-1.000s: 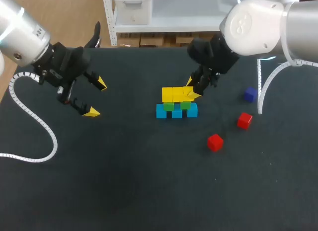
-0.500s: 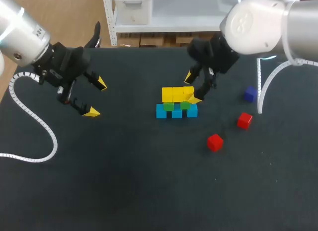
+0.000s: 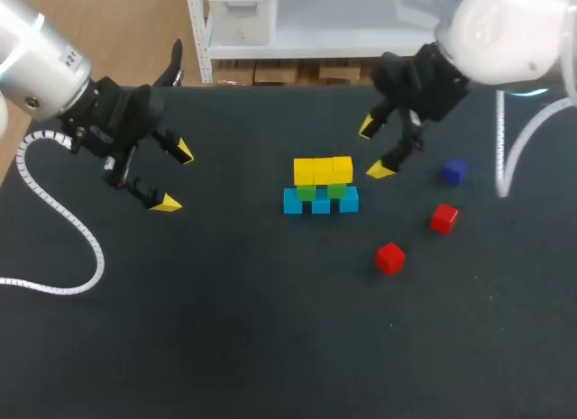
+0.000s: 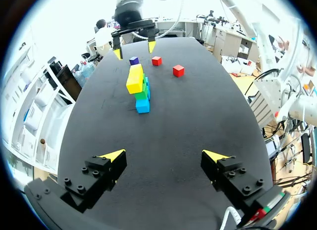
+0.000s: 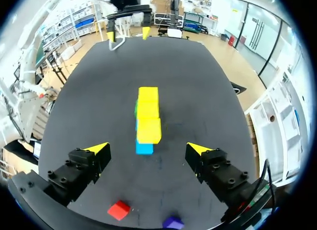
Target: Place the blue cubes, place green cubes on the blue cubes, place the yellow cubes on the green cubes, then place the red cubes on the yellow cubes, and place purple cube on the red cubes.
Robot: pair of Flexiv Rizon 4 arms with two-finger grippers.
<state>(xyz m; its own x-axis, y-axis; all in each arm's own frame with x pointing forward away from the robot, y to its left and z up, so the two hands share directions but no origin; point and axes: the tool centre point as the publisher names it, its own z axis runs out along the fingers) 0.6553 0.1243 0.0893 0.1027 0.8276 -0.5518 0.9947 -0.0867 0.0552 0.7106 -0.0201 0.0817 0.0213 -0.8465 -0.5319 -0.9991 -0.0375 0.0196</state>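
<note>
In the middle of the table a row of three blue cubes [image 3: 321, 202] carries two green cubes [image 3: 307, 193], with three yellow cubes [image 3: 323, 170] in a row on top. The left wrist view shows this stack [image 4: 140, 89] far ahead, and in the right wrist view the yellow row [image 5: 148, 114] lies just ahead of the fingers. My right gripper [image 3: 372, 150] hangs open and empty, right of the stack and apart from it. Two red cubes [image 3: 444, 218] [image 3: 389, 258] and a purple cube [image 3: 454, 172] lie loose at the right. My left gripper [image 3: 175, 177] is open and empty, far left.
The black table [image 3: 225, 329] has wide bare room in front and at the left. A white coiled cable [image 3: 54, 212] hangs from my left arm over the left edge. The loose cubes lie under and beside my right arm.
My right gripper opened off the rightmost yellow cube, left it on the stack, and drew back up and to the right. The left arm stayed still.
</note>
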